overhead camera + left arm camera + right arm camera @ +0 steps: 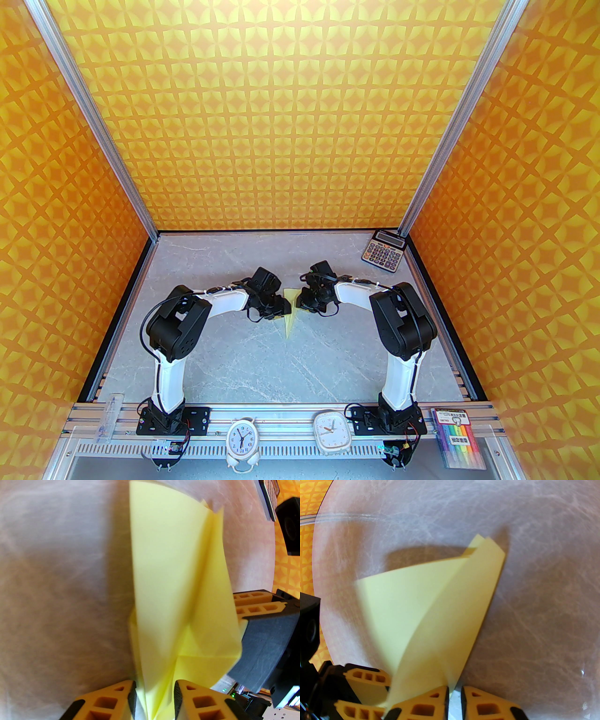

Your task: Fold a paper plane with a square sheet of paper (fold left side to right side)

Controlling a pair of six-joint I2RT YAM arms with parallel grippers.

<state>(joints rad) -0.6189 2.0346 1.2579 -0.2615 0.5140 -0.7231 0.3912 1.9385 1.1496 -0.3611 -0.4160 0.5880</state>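
The square sheet of paper (288,322) is pale yellow and folded into a pointed shape with layered creases, its tip towards the near edge. It is lifted off the grey table between both wrists. In the left wrist view the paper (168,585) runs down between the pads of my left gripper (153,700), which is partly open around its folded layers. My right gripper (454,700) is shut on the paper's (431,611) near edge. From above, the left gripper (282,309) and right gripper (303,303) nearly face each other. The right fingers (253,607) sit behind the paper's right edge.
A grey calculator (383,252) lies at the table's far right corner. Two small clocks (242,440) (332,430) and a pack of coloured markers (459,438) stand on the front rail. Orange patterned walls enclose three sides.
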